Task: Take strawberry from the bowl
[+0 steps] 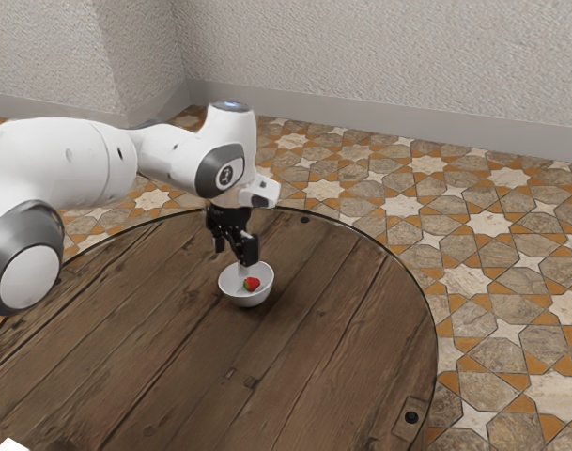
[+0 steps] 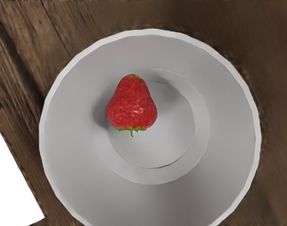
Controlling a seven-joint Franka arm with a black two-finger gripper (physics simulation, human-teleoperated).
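Note:
My gripper [image 1: 236, 254] hangs above the bowl's rim on the arm's side in the exterior view, its two black fingers apart and nothing visible between them. Below it, the white bowl [image 1: 234, 290] stands upright on the wooden table. One red strawberry [image 1: 252, 284] lies inside. From the wrist view, the strawberry [image 2: 132, 104] rests on its side in the bowl [image 2: 218, 188], off the centre of the bottom, with its green leaves and short stem showing. The gripper is not touching it.
The round wooden table [image 1: 351, 376] has a dark raised edge. A white flat-looking object [image 2: 11, 183] shows beside the bowl in the wrist view. The white arm reaches in from the exterior view's left.

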